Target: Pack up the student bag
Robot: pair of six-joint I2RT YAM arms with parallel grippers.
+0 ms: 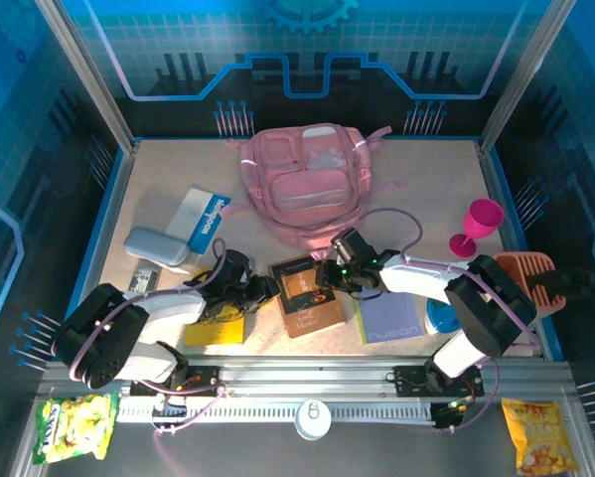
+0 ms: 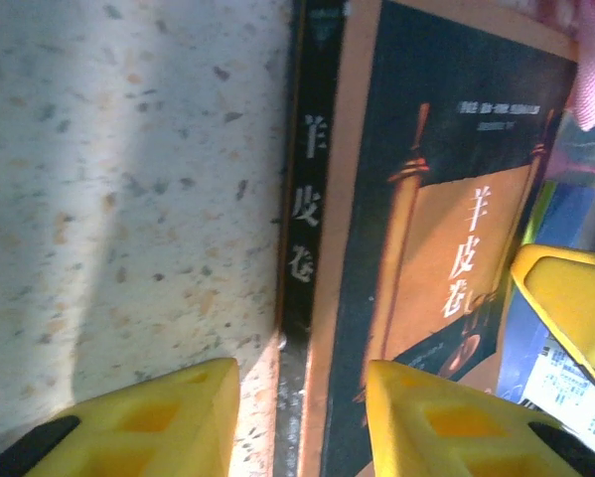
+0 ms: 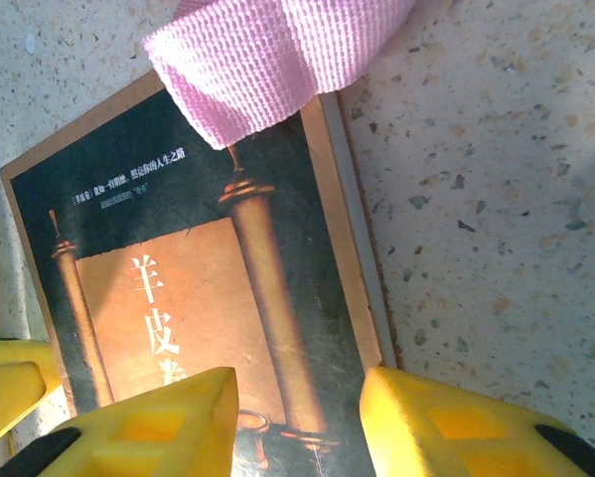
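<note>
My left gripper (image 2: 299, 386) and right gripper (image 3: 297, 386), fingers apart and holding nothing, flank a book (image 1: 305, 295) whose long axis runs away from me. The bag (image 1: 305, 184) lies flat just beyond it, lengthwise ahead and nearer my right gripper. Its strap (image 3: 267, 60) drapes over the book's far corner. The speckled table (image 1: 158, 189) looks flat, with little room between book and bag.

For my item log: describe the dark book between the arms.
The book, closed, dark with an orange border, shows a scroll picture and Chinese title, repeated on its black spine. It lies face up on the speckled table; a pink strap overlaps one end. Left fingers straddle its spine edge, right fingers the opposite edge.
</note>
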